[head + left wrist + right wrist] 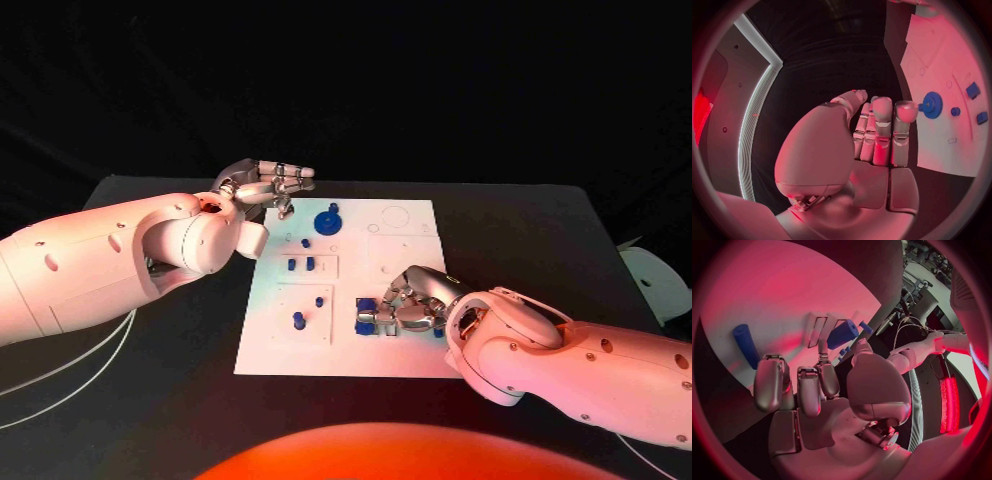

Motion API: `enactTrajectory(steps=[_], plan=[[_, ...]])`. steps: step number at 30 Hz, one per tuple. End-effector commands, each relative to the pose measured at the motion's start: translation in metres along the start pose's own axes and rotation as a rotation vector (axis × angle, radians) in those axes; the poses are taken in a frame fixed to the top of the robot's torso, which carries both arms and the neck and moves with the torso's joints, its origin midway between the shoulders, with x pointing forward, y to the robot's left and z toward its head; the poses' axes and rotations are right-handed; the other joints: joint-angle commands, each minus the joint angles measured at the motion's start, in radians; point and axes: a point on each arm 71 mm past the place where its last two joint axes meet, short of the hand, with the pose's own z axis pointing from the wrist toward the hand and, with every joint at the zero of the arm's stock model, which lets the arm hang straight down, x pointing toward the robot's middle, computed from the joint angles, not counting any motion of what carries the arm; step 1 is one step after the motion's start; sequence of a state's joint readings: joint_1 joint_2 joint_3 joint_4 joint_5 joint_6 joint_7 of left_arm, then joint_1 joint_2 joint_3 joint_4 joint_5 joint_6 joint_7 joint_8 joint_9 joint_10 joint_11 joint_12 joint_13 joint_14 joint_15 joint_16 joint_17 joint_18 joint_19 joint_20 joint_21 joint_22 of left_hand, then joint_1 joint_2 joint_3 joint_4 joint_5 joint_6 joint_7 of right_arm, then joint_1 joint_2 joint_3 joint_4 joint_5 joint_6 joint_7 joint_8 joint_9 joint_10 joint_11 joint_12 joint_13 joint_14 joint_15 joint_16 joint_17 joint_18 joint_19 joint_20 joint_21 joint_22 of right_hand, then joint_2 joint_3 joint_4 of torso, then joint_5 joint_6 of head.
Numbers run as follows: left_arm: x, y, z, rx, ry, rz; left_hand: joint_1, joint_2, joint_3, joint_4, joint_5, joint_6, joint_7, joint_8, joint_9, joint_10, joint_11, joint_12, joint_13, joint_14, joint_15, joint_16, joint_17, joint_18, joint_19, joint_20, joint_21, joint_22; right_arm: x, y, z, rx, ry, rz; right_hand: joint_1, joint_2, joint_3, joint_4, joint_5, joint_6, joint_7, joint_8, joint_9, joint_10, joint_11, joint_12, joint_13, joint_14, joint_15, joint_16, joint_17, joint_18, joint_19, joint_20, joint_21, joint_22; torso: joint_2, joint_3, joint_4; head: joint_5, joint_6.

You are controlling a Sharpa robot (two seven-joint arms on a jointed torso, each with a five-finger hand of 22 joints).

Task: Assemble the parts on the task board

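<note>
The white task board [389, 350] lies in the middle of the black table. On it stand a blue gear [330, 218] and several small blue pegs [300, 265]. My left hand [268, 186] hovers at the board's far left corner, fingers straight and holding nothing; its wrist view shows the gear [931, 104] just beyond the fingertips [905, 111]. My right hand [407, 306] hovers over the board's near right part, fingers curled. It pinches a blue piece [843, 334] between thumb and a fingertip. A blue cylinder [745, 342] lies on the board beside it.
More blue pieces [365, 326] lie below the right hand's fingers. Empty outlined slots and round holes [395, 214] mark the board's far right part. Bare black table surrounds the board.
</note>
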State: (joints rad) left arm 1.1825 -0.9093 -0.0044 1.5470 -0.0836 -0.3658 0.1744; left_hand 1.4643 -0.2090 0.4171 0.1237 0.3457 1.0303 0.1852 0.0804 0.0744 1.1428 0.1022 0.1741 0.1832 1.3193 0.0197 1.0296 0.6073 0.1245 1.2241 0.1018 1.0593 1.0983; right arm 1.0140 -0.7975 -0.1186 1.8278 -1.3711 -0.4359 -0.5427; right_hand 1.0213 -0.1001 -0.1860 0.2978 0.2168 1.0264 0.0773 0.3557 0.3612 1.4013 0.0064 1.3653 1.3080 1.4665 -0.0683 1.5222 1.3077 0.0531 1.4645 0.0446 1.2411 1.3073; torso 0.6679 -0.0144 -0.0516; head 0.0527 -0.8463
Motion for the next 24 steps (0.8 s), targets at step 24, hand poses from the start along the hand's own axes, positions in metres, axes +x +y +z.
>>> enactTrajectory(steps=[24], plan=[[0.002,-0.001,-0.001,0.008,0.024,-0.008,0.004,0.01,0.001,-0.008,0.001,-0.005,-0.001,0.0,-0.001,-0.008,0.002,0.006,0.002,-0.004,-0.001,0.0,0.002,0.007,0.004,0.005,0.007,0.003,-0.001,0.006,-0.014,-0.079,-0.002,-0.027,0.166,0.052,0.053,-0.029,0.189,0.027,-0.019,0.025,0.036,0.035,-0.019,0.034,0.066,0.084,-0.005,0.008,0.165,0.002,0.016,-0.006,0.029,0.181,0.0,-0.0002,0.0015,0.001,-0.003]])
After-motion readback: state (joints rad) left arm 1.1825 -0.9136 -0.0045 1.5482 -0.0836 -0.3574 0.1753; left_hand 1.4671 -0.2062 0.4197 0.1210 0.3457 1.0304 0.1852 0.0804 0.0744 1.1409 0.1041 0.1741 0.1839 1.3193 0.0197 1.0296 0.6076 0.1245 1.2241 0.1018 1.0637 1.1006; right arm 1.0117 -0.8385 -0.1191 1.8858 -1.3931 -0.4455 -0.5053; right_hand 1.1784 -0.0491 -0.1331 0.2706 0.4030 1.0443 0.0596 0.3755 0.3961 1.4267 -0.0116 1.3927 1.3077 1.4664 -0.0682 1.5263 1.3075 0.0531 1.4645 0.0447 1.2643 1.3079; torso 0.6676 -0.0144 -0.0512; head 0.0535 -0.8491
